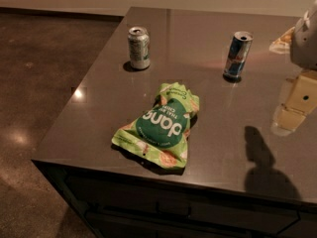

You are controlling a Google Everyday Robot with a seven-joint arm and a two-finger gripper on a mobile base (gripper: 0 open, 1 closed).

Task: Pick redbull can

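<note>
Standing at the back right: the redbull can (237,55), upright on the table (198,21), slim, blue and silver with a red mark, its silver top facing up.
Redbull can's surroundings: nothing touches it; bare table lies all around its base, with a small dark shadow at its foot.
Claw: the claw (292,108) hangs at the right edge of the view, a pale yellowish piece under a whitish arm section (307,41), above the right side of the table and partly cut off by the frame.
Claw state: it is wide open.
Claw to can: the claw is to the right of the redbull can and nearer the camera, well apart from it.
Second can: a shorter, wider green-and-white can (139,47) stands upright at the back left, well apart from the redbull can.
Bag: a crumpled green snack bag (159,125) with white lettering on a dark green round lies flat near the front, between the two cans but closer to the camera, touching neither.
Shadow: a dark shadow (262,167) falls on the table at the front right, below the claw.
Table surface: dark, glossy, brownish.
Floor: dark speckled floor (39,83) on the left, with small glints of light.
</note>
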